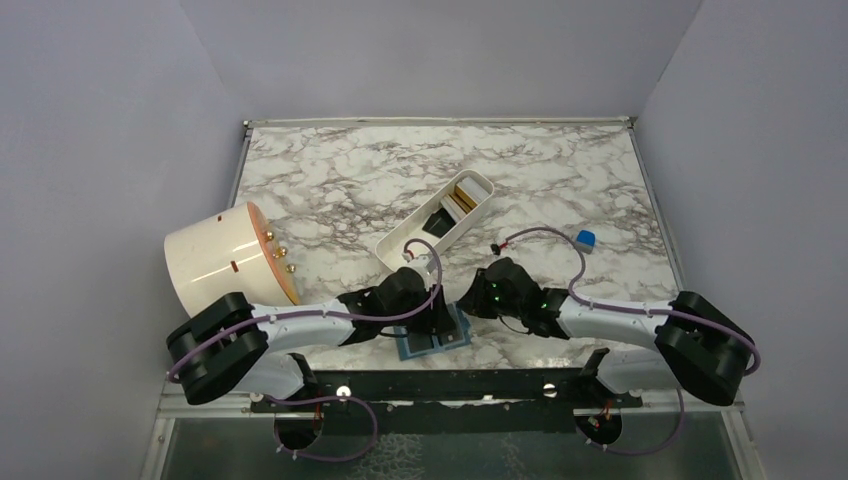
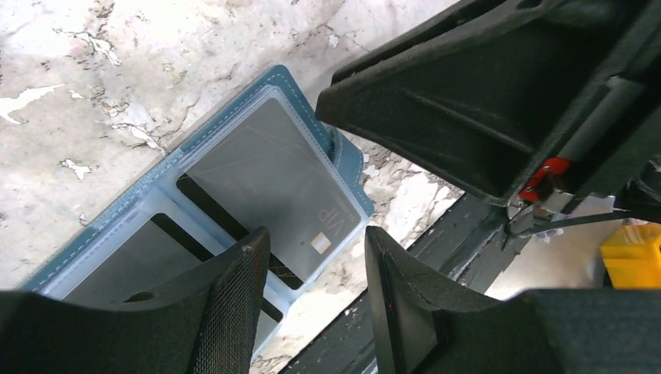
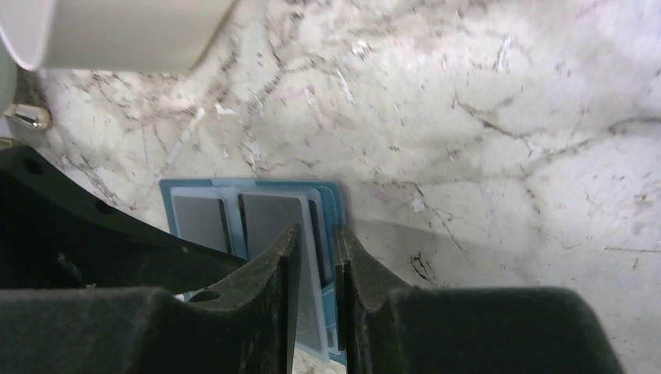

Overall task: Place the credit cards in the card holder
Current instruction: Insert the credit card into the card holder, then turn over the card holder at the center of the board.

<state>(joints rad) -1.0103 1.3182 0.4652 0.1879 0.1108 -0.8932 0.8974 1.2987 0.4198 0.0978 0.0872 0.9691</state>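
The teal-blue card holder lies open on the marble near the front edge, between my two grippers. In the left wrist view the card holder has a grey card marked VIP and a second grey card in its clear pockets. My left gripper is open and empty just above its near corner. My right gripper hovers over the card holder's right edge, jaws a narrow gap apart with nothing between them. Gold cards and a black card are in the white tray.
The long white tray lies diagonally mid-table behind the grippers. A cream cylinder lies on its side at the left. A small blue cube sits at the right. The black mounting rail runs along the front edge.
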